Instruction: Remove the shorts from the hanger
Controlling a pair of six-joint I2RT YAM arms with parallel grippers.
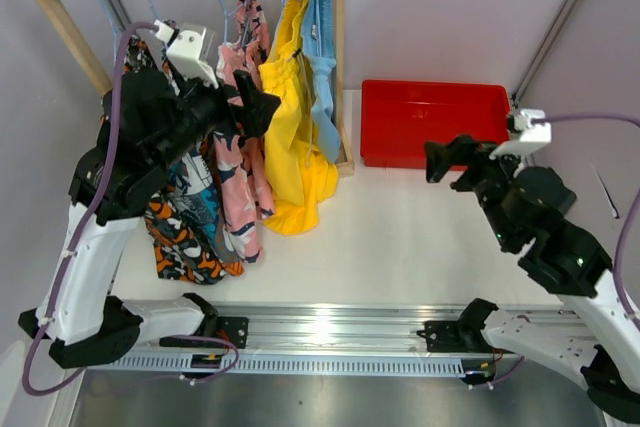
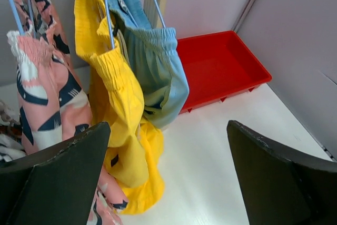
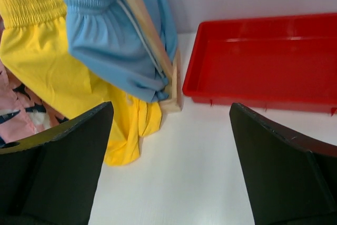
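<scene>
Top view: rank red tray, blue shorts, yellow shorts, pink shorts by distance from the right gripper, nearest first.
From the right gripper:
1. red tray, just beyond it, at the back.
2. blue shorts, rightmost hanging pair, to its left.
3. yellow shorts, next left of the blue.
4. pink shorts, further left still.

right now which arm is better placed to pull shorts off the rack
Left, probably: the left gripper is open close to the pink shorts, while the right gripper hangs by the red tray.
</scene>
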